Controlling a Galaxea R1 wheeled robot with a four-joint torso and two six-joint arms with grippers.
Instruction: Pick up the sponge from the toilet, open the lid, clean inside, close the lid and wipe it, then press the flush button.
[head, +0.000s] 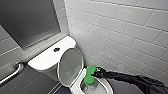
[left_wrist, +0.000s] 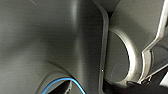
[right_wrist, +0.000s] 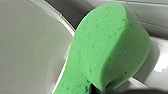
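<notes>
My right end effector (head: 94, 73) is clamped on the sponge (head: 89, 75), gripping it from the 3 o'clock side, with the black arm (head: 130, 78) running off toward 4 o'clock in the head view. The sponge stands on end, its lower part dipping into the open bowl (head: 106, 87) of the toilet (head: 45, 60), and I cannot tell whether it touches the ceramic. The lid (head: 70, 65) is raised, at 9 to 10 o'clock from the sponge and just beside it. Further out at 10 o'clock is the white tank, with the flush button (head: 56, 49) dark in the middle of its top. Beyond that, a metal grab bar (head: 13, 72) lies at 9 o'clock by the picture's edge, a grey panel (head: 27, 20) sits on the wall at 11 o'clock, and pale wall tiles (head: 125, 27) run from 12 to 3 o'clock.

The right wrist view gives me what the head view cannot: the sponge (right_wrist: 107, 50) close up, its pitted green face and curved edge, with one dark fingertip (right_wrist: 93, 88) pressing into it and the pale inner face of the lid (right_wrist: 30, 50) alongside.

The left wrist view has dark robot housing (left_wrist: 50, 37) and a blue cable (left_wrist: 75, 83); I cannot tell the left end effector's state
</notes>
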